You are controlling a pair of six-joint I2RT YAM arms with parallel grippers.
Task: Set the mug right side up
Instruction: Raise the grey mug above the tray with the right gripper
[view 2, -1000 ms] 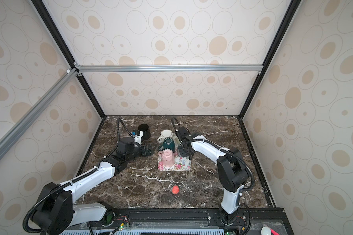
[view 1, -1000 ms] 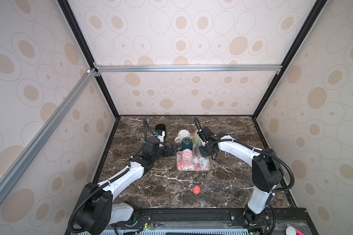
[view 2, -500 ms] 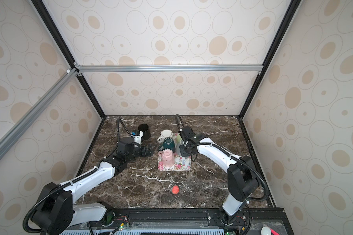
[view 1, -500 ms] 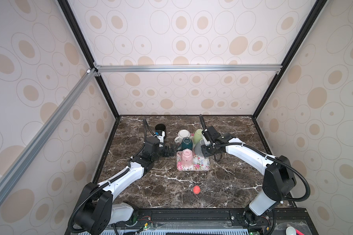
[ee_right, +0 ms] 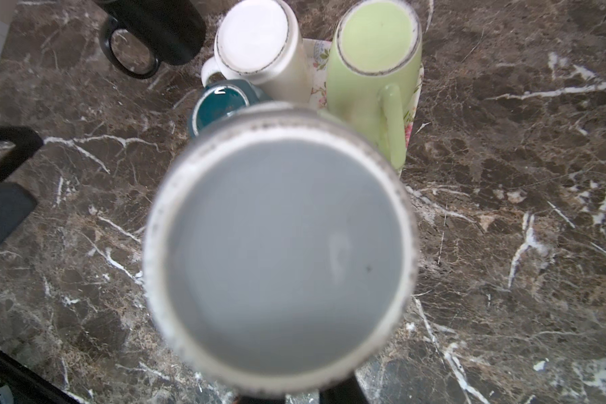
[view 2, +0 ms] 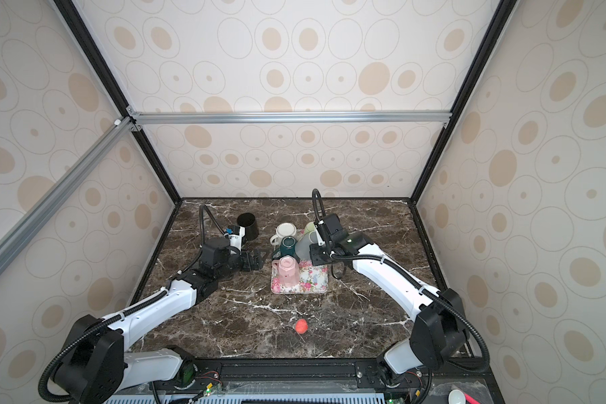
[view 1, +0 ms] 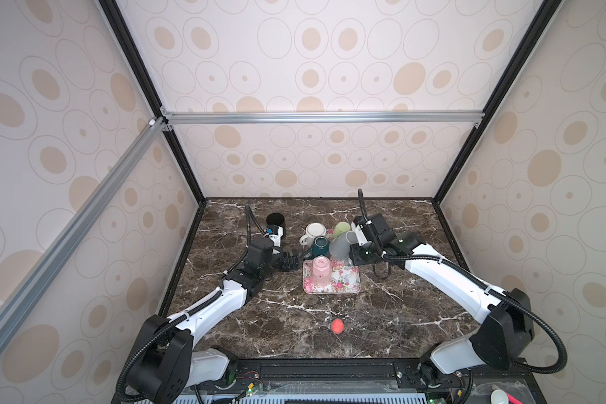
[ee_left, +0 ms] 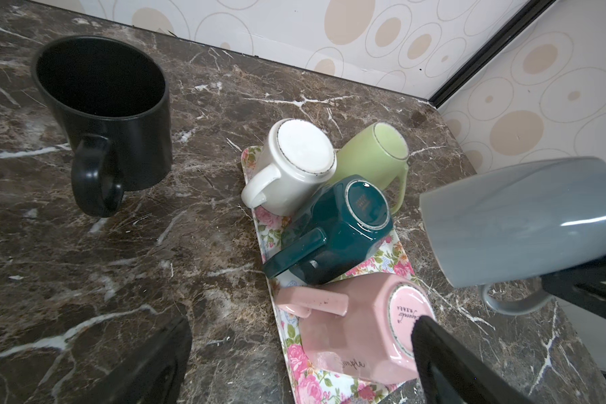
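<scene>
R pincer point(view 1: 354, 252) is clamping the grey mug point(view 1: 342, 245), jaws drawn together on it; exact grip spot is hiding behind the mug body. Mug is hanging in the air over the far-right part of the floral tray point(view 1: 347, 283), not touching it, and is lying tilted toward sideways w/ handle pointing down in L wrist view point(ee_left: 525, 220). One round end is filling the R wrist view point(ee_right: 280, 252).

L pincer point(view 1: 291, 261) is hovering just beside the tray's left edge, jaws standing wide apart, holding nothing.

Pink mug point(view 1: 319, 269) is sitting base-up on the tray's left half. Teal mug point(view 1: 319, 246), white mug point(view 1: 315, 232) and green mug point(view 1: 342, 229) are crowding the tray's far end, all base-up.

Black mug point(view 1: 275, 220) is standing mouth-up on the counter point(view 1: 399, 314), beyond the tray's far-left corner. Red ball point(view 1: 337, 326) is resting on the counter, well apart from the tray's near edge.
</scene>
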